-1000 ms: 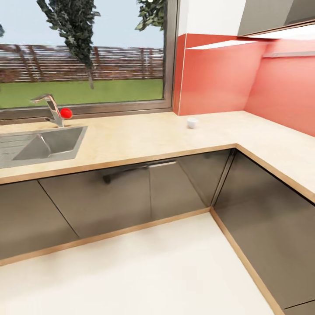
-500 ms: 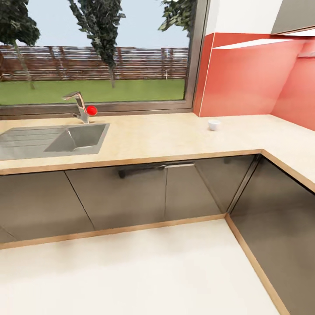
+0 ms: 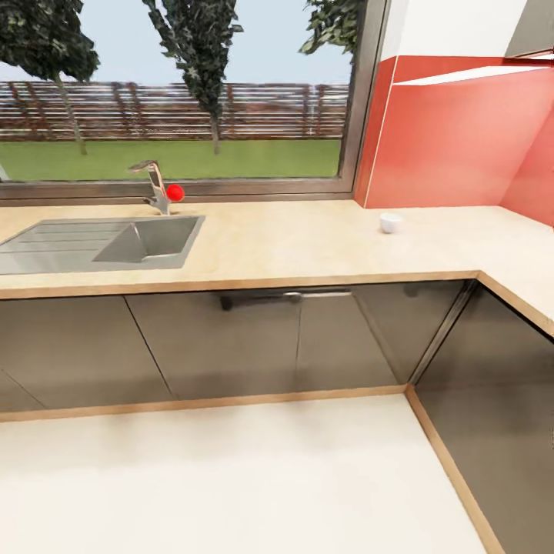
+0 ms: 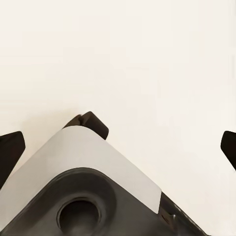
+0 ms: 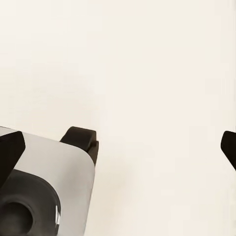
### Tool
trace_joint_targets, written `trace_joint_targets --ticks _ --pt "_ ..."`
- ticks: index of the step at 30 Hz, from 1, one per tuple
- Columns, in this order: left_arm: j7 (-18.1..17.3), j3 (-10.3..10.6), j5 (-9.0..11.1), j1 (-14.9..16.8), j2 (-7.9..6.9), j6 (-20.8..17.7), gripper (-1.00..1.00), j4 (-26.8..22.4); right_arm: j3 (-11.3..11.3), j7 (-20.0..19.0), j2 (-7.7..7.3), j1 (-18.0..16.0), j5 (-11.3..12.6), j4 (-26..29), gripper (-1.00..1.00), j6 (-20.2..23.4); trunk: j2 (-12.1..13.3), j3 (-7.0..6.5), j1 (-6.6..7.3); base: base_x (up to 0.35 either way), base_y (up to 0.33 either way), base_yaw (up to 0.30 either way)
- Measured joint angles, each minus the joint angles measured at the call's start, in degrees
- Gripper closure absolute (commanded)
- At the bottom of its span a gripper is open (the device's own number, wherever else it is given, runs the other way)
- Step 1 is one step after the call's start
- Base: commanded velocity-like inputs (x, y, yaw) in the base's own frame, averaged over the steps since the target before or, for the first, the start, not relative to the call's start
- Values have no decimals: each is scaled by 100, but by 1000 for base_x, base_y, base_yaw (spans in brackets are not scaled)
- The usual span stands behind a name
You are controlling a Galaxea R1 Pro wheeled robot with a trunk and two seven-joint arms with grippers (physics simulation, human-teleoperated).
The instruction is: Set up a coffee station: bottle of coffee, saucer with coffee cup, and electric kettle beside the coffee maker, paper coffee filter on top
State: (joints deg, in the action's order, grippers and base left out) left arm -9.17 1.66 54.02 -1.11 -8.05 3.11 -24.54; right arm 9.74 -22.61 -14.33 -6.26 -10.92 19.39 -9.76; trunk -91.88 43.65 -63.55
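1. The head view looks down on an L-shaped kitchen tabletop (image 3: 292, 246), a light wood-grain slab above glossy grey cabinet fronts (image 3: 231, 338).
2. The coffee cup (image 3: 391, 223), small, white and upright, stands alone on the tabletop at about 2 o'clock from the picture's middle, near the red wall panel (image 3: 454, 138) and well apart from the sink.
3. A steel sink (image 3: 154, 238) with a ribbed drainboard is set into the tabletop at about 9 o'clock; behind it rises a faucet (image 3: 156, 185) with a red knob (image 3: 175, 192) touching its side.
4. A large window (image 3: 185, 92) behind the sink shows grass, a fence and trees.
5. A dark bar handle (image 3: 285, 297) runs along the top of one cabinet front, just under the tabletop's edge.
6. The pale cream floor (image 3: 231, 477) fills the lower part of the head view, bordered by a wood-coloured strip at the cabinet foot.
7. The left claw (image 4: 118, 147) is spread wide: its two dark fingertips (image 4: 10, 150) sit at opposite edges of the left wrist view, with nothing between them, above the pale floor and part of the robot's grey-and-white base.
8. The right claw (image 5: 118, 147) is likewise spread wide and holds nothing, its dark fingertips (image 5: 10, 147) at opposite edges of the right wrist view, over the same pale floor.
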Motion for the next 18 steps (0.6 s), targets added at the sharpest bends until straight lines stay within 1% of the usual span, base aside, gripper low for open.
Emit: trace_joint_targets --ticks 5,7,9,11,13,14,15,16,17,18 --pt "1 0 0 0 0 0 -100 0 15 -7 -3 0 6 6 -100 21 0 0 0 85 -278 3" --pt "0 0 0 0 0 0 -100 -1 20 -6 -3 2 10 8 -100 22 0 0 0 52 -155 1" --pt "2 -4 5 0 0 1 -100 7 41 -14 -1 -46 76 61 -100 18 0 0 -1 7 -21 0" --pt "5 -9 7 0 -2 1 -100 12 39 -34 1 -60 84 125 -100 17 0 0 -1 4 -12 0" --pt "7 -19 8 0 -6 8 -100 45 30 -115 9 -75 98 513 -100 18 0 0 -1 1 -4 0" --pt "10 -50 10 0 -9 12 -100 73 26 -539 30 -81 102 1137 -100 44 0 0 -1 1 -2 0" --pt "10 -58 11 0 -9 12 -100 78 31 -743 34 -81 103 1385 -100 53 0 0 -1 0 -1 0" --pt "11 -71 11 0 -10 15 -100 84 39 -1171 40 -83 109 1746 -100 110 0 -1 -1 0 -1 0" --pt "11 -75 11 0 -10 17 -100 86 44 -1396 42 -82 105 1945 -100 175 0 0 -1 0 0 0" --pt "12 -85 12 0 -10 20 -100 88 54 -1803 45 -84 112 2328 -100 418 0 -1 -1 0 0 0"
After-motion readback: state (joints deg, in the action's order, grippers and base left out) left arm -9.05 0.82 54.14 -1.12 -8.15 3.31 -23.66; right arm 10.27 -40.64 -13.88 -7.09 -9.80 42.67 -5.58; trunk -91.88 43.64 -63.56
